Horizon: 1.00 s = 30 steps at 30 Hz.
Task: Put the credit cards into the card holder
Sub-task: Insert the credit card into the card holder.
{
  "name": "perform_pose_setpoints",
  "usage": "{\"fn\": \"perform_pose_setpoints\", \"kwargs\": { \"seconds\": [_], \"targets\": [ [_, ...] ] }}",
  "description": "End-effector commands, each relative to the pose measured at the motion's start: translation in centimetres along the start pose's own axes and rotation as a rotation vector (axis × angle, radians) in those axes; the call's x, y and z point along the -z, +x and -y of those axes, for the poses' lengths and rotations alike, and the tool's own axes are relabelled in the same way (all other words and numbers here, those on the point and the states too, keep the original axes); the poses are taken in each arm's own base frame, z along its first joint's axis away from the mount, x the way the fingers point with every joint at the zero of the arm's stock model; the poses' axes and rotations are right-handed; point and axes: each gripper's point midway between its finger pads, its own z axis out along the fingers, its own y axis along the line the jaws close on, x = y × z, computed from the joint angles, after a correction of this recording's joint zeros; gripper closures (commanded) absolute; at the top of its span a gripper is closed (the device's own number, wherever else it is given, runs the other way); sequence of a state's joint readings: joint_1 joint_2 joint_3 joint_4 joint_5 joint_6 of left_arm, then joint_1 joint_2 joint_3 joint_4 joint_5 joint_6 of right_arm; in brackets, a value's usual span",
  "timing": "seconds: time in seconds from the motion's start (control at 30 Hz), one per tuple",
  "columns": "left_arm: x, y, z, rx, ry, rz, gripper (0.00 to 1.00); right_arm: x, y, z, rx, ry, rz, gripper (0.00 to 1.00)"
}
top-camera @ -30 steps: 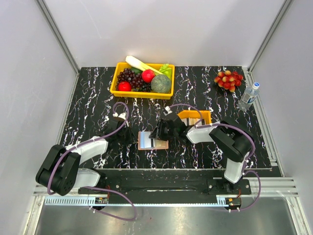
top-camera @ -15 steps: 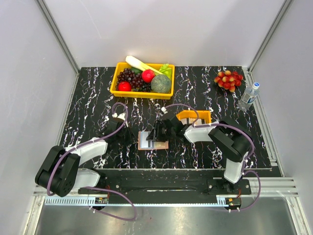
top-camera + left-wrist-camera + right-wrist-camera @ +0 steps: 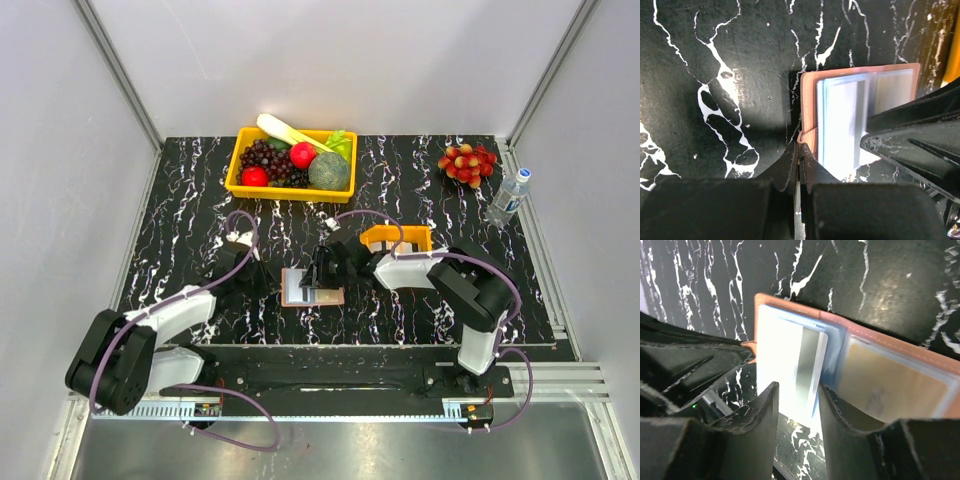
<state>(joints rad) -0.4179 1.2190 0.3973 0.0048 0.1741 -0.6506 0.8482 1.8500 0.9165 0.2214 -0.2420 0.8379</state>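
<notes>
The card holder lies open on the bench, my left jaws pinched shut on its soft tab. My right jaws, half open and empty, straddle a thin, slick card half-slotted; I'd nudge its edge.

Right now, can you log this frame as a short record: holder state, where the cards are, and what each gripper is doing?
card holder: open flat on the table
white card: grey stripe, lying on a pale slot; how deep in, unclear
beige card: seated in the neighbouring slot
left gripper: shut on the holder's edge tab
right gripper: open, poised over the white card
</notes>
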Motion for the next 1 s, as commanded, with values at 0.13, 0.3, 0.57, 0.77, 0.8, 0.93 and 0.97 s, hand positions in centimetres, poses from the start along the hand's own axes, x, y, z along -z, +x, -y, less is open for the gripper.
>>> {"fn": "perform_pose_setpoints", "kwargs": {
  "seconds": [0.13, 0.3, 0.57, 0.77, 0.8, 0.93, 0.97],
  "targets": [
    [2.1, -2.0, 0.6, -0.006, 0.005, 0.116, 1.00, 3.7, -4.9, -1.2, 0.140, 0.060, 0.150, 0.53],
    [2.9, -2.4, 0.1, -0.012, -0.034, 0.130, 0.56, 5.6, -6.3, -1.7, 0.181, 0.082, 0.197, 0.52],
    [4.8, -3.8, 0.4, -0.010, -0.059, 0.194, 0.39, 10.4, -9.5, 0.0, 0.193, 0.191, 0.313, 0.47],
    [6.4, -7.0, 3.7, -0.082, 0.012, 0.238, 0.33, 14.9, -12.2, 4.2, 0.170, 0.387, 0.404, 0.41],
    [6.4, -7.6, 4.5, -0.097, 0.029, 0.236, 0.32, 15.6, -12.5, 5.0, 0.153, 0.417, 0.405, 0.41],
    [5.7, -9.6, 7.8, -0.131, 0.104, 0.212, 0.31, 17.7, -13.7, 7.7, 0.101, 0.515, 0.405, 0.42],
    [5.6, -10.4, 9.0, -0.142, 0.123, 0.212, 0.30, 18.1, -13.8, 8.2, 0.089, 0.530, 0.399, 0.43]
  ]
}}
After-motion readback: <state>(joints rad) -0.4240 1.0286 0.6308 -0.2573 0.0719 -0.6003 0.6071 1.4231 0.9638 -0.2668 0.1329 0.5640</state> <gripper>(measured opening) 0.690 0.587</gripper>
